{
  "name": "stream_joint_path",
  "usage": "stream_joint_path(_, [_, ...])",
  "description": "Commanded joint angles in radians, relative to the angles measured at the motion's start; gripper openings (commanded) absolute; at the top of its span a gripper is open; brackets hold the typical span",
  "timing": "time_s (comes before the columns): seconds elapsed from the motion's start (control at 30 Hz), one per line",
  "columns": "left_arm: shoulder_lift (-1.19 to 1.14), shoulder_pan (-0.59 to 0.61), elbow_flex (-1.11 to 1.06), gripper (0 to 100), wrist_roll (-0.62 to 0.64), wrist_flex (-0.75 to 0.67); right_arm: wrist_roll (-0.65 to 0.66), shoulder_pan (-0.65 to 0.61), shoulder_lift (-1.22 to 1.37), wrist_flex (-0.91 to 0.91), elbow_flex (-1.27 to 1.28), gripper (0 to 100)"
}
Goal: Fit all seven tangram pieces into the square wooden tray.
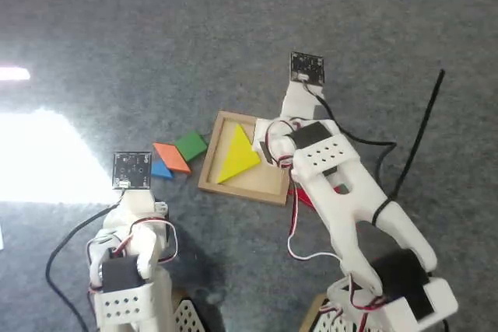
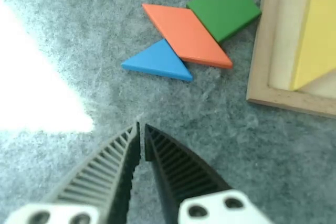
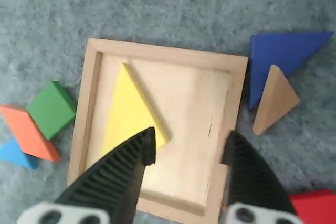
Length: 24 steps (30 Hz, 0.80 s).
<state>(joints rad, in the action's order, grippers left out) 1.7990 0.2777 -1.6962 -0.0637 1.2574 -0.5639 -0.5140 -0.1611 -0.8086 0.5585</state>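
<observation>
Tangram pieces, seven in all, entered with their square wooden tray (image 3: 168,53).

Right gripper (image 3: 190,145): jaws spread and empty, poised over the tray floor, with one fingertip above the inner corner of the yellow triangle (image 3: 131,108).

Left gripper (image 2: 142,129): jaws pressed together and empty, over the grey mat (image 2: 236,145), near the light blue triangle (image 2: 157,60).

In tray: the yellow triangle alone, lying flat. Its long edge ran along the wall nearest the green square (image 2: 223,8). Its square corner pointed to the tray's middle.

Outside, on one side: the light blue triangle, orange parallelogram (image 2: 186,35) and green square, touching in a row. On the opposite side: the dark blue triangle (image 3: 278,56) and tan triangle (image 3: 273,98) just beside the rim, and the red piece (image 3: 312,205) nearby.

Hazard, as judged: a descending finger might catch the yellow triangle's corner. That would skew it off the wall or tip it up, and spoil the fit for later pieces.
</observation>
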Motion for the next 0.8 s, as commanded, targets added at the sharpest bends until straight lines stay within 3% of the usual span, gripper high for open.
stream_joint_path(0.0, [0.018,0.006,0.013,1,0.002,0.003,0.026,0.015,-0.048,0.044,-0.006,5.7])
stream_joint_path(0.37, [0.018,0.006,0.013,1,0.002,0.003,0.077,-0.041,0.174,0.094,-0.008,0.8])
stream_joint_path(0.77, [0.018,0.006,0.013,1,0.002,0.003,0.083,-0.067,0.194,0.119,-0.011,1.2])
